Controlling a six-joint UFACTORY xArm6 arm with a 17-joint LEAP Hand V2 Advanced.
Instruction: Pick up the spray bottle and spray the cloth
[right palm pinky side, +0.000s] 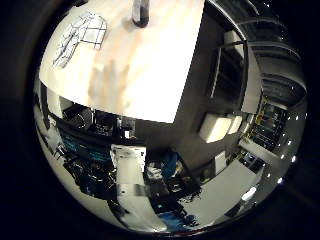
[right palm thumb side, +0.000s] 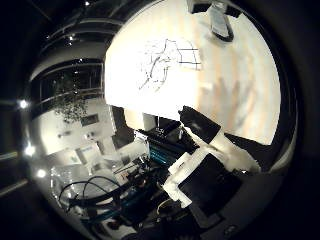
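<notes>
We saw the spray bottle (right palm pinky side: 140, 12) standing upright on the pale wooden desk (right palm pinky side: 150, 75), near the desk's far edge from the hand, with only its lower body in view. The cloth (right palm thumb side: 167, 62), white with a dark grid pattern, lay crumpled on the desk, apart from the bottle and nearer one corner. Both were small in the views, so the hand (right palm thumb side: 210, 150) was well away from them, above the desk, with the palm looking toward the desktop. A shadow of spread fingers fell on the wood between hand and bottle. What showed of the hand reached out uncurled and held nothing. We could read no writing on the bottle.
</notes>
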